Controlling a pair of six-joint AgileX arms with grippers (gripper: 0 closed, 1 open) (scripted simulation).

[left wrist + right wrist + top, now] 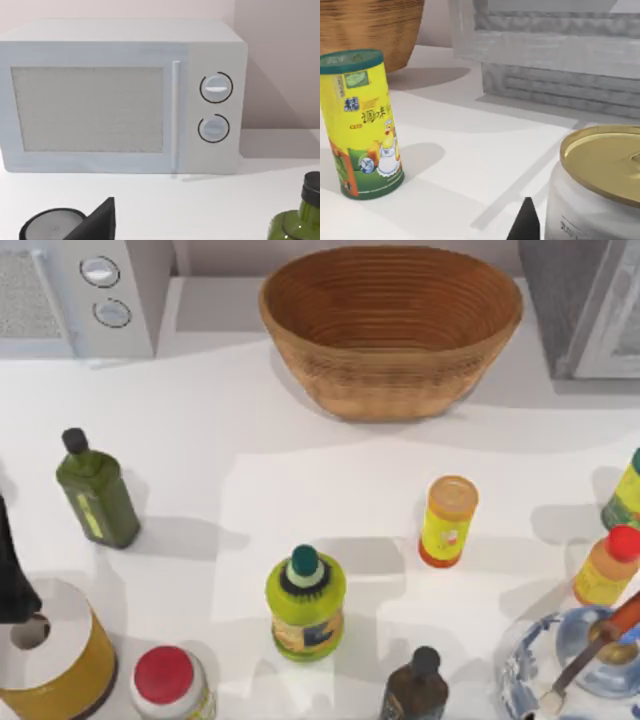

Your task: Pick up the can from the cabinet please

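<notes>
can: standing on surface, just beside right gripper, cabinet behind. jaws: cannot tell. step: approach. next: straddle can, close. left arm: parked left.

The can is running off the right wrist view's edge, its label too small to read. The cabinet is being cropped at the far right.

A ribbed tan weave is seen on the basket, upper centre; white with a gold lid on the can.
</notes>
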